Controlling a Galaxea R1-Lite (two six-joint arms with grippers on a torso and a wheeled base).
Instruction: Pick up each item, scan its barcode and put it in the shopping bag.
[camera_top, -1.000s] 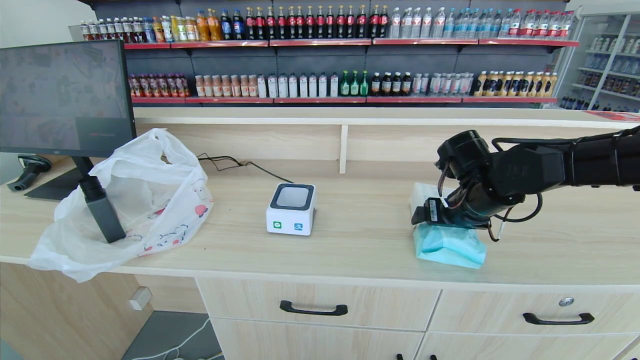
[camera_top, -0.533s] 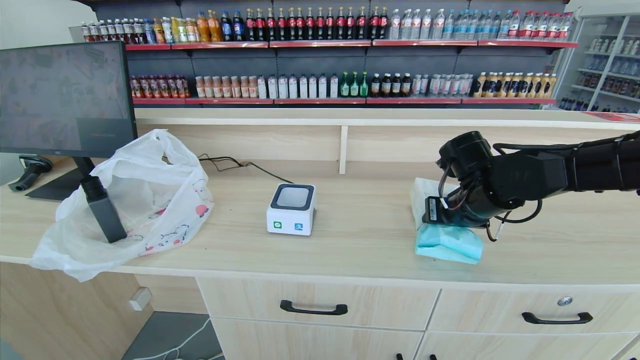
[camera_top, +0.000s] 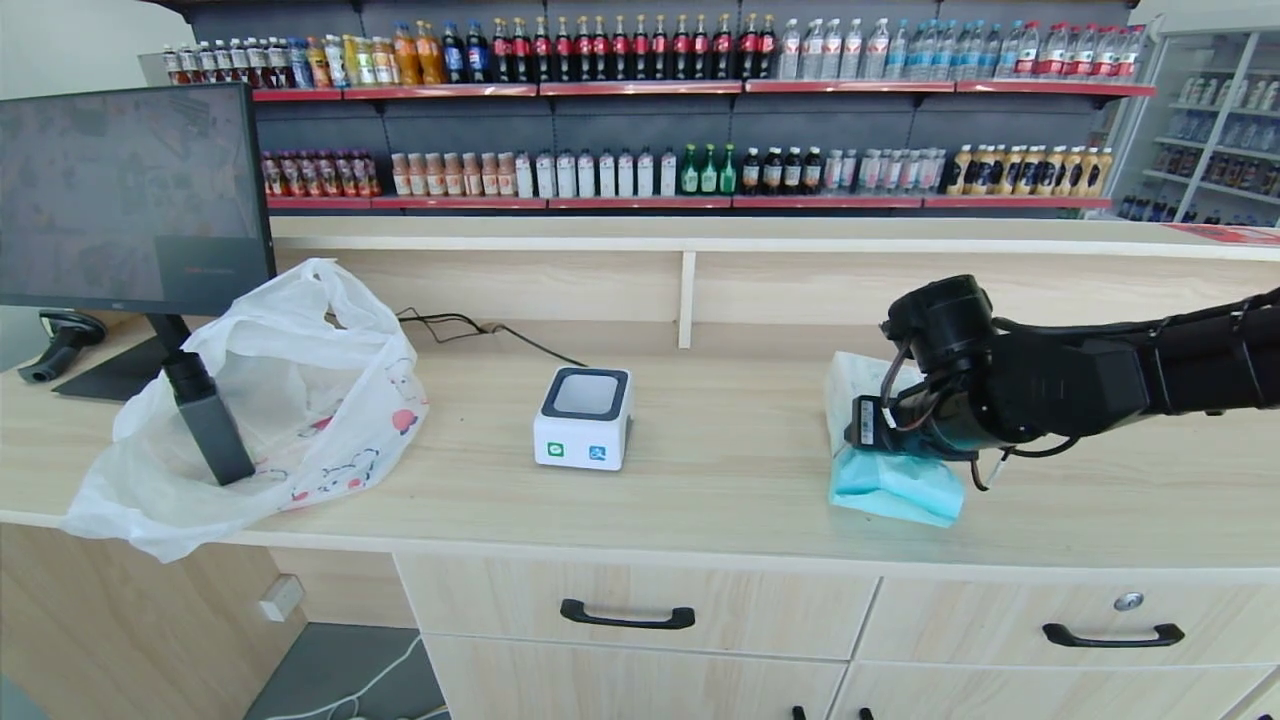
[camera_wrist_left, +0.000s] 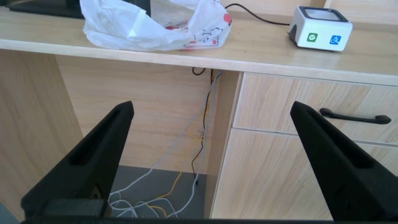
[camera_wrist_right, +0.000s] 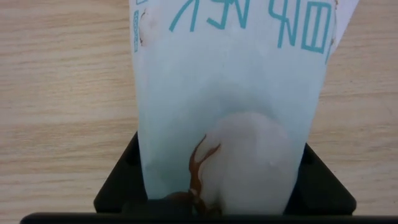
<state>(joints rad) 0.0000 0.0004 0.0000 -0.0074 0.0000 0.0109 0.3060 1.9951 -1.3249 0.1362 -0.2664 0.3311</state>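
A teal and white tissue pack (camera_top: 890, 490) lies on the right of the wooden counter (camera_top: 720, 480). My right gripper (camera_top: 905, 452) is down on it from above, and in the right wrist view its black fingers (camera_wrist_right: 118, 183) hug both long sides of the pack (camera_wrist_right: 230, 93). The white barcode scanner (camera_top: 583, 417) sits mid-counter, well left of the pack. The white printed shopping bag (camera_top: 270, 400) lies slumped and open at the left end. My left gripper (camera_wrist_left: 211, 109) hangs open and holds nothing, just off the counter's front edge, facing the cabinet.
A monitor (camera_top: 130, 190) on its stand rises behind the bag, with a dark post (camera_top: 205, 420) inside the bag's mouth. A hand scanner (camera_top: 55, 345) and a cable (camera_top: 470, 325) lie at the back. A raised ledge (camera_top: 760, 240) borders the far side; drawers (camera_top: 630, 610) below.
The right gripper has closed on the tissue pack. The pack's near end has drawn in slightly. The bag, scanner and left arm have stayed put.
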